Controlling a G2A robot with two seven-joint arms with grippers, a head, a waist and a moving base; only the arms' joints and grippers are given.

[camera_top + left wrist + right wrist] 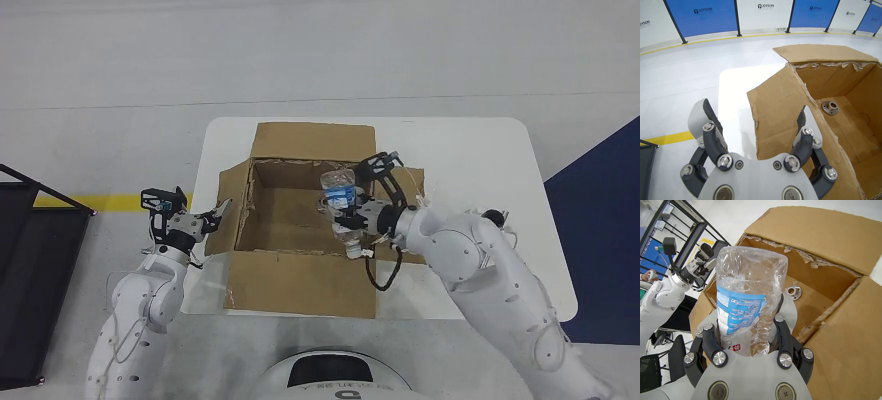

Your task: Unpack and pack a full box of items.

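Note:
An open cardboard box stands on the white table with its flaps folded outward. My right gripper is shut on a crumpled clear plastic bottle with a blue label and holds it above the box's right half. In the right wrist view the bottle sits between the gripper's fingers, over the box. A metal flange lies on the box floor, and the left wrist view shows that flange too. My left gripper is open and empty beside the box's left flap.
A black rack stands on the floor left of the table, past a yellow floor line. A dark blue area borders the table on the right. Bare table top lies right of the box.

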